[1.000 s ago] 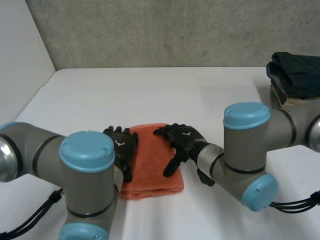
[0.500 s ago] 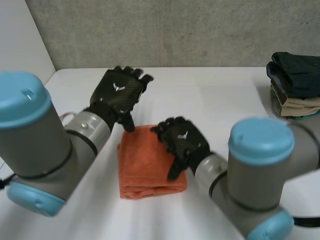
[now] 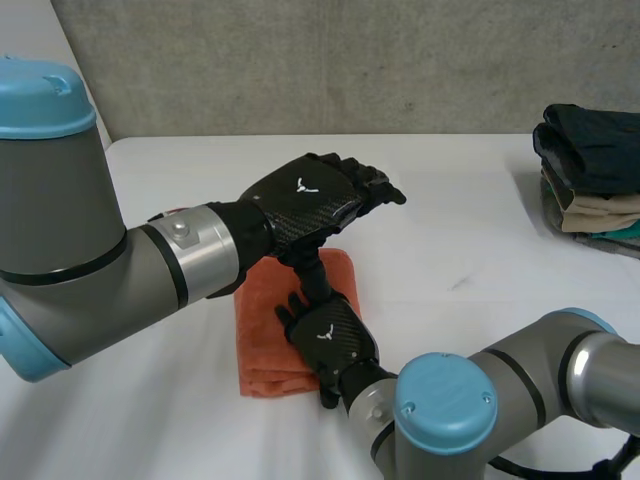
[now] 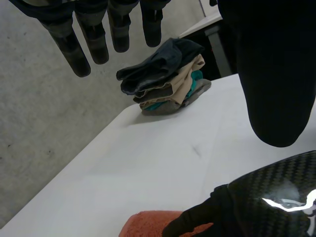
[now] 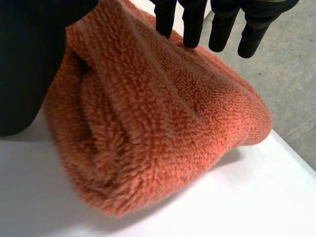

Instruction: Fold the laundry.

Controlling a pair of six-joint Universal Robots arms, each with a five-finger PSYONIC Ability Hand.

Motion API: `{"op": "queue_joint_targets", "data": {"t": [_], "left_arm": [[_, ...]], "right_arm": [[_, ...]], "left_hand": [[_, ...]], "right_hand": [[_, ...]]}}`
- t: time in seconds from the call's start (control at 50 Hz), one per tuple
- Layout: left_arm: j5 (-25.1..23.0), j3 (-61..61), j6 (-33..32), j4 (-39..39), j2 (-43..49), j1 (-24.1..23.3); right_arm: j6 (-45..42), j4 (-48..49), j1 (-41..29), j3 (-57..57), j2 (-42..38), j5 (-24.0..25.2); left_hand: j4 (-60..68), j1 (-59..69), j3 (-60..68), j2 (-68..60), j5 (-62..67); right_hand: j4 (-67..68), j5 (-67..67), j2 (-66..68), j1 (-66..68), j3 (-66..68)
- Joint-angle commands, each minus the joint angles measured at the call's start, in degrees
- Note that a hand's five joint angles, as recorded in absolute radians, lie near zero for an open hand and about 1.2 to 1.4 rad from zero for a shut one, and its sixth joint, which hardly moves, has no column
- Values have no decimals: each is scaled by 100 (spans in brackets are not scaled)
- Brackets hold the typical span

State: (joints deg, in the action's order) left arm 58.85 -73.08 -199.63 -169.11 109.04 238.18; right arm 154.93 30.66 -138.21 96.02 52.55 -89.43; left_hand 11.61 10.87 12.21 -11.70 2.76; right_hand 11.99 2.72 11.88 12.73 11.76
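Hovering the left hand (image 3: 310, 200) above the folded orange towel (image 3: 262, 340) lying in the near middle of the white tabletop (image 3: 450, 220), fingers straight and loose, gripping nothing. Resting the right hand (image 3: 330, 340) flat on the towel's right part, fingers stretched out, clasping nothing, well apart from the stack of folded clothes (image 3: 590, 165) at the tabletop's far right edge.

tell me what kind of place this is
Probably a robotics lab, not a home: a white table against a raw concrete wall, holding an orange towel and a stack of folded clothes.
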Motion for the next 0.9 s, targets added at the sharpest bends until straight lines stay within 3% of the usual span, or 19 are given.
{"op": "queue_joint_targets", "data": {"t": [0.02, 0.2, 0.26, 0.34, 0.36, 0.42, 0.72, 0.9], "left_arm": [[30, -13, -6, -52, 12, 0], [30, -13, 20, -131, 3, 9], [30, -13, 29, -131, 3, 9], [30, -5, 38, -140, -5, 17], [30, -5, 38, -140, -5, 18], [30, 4, 38, -140, -5, 44], [188, 417, 205, -149, -322, 343], [197, 523, 469, -359, -366, 369]], "right_arm": [[-77, 265, 14, -162, -149, 22], [-86, 282, 14, -382, -237, 22], [-86, 282, 14, -496, -307, 31], [-77, 282, 66, -716, -456, 57], [-77, 282, 92, -803, -491, 57], [-69, 300, 241, -988, -501, 57], [1, 353, 1533, -2491, -167, 373], [378, 923, 3016, -3475, 307, 900]], "left_hand": [[79, 153, 19, -71, -36], [79, 153, 19, -71, -36], [79, 153, 19, -71, -36], [79, 153, 19, -71, -36], [79, 153, 19, -71, -36], [79, 153, 19, -71, -36], [62, 136, 2, -54, -53], [62, 136, 2, -54, -53]], "right_hand": [[415, 342, 426, 341, 438], [599, 526, 610, 525, 623], [1272, 1199, 1282, 1197, 1295], [3355, 3282, 3365, 3280, 3378], [4641, 4568, 4651, 4567, 4664], [6796, 6723, 6807, 6722, 6820], [6801, 6728, 6812, 6727, 6824], [6801, 6728, 6812, 6727, 6824]]}}
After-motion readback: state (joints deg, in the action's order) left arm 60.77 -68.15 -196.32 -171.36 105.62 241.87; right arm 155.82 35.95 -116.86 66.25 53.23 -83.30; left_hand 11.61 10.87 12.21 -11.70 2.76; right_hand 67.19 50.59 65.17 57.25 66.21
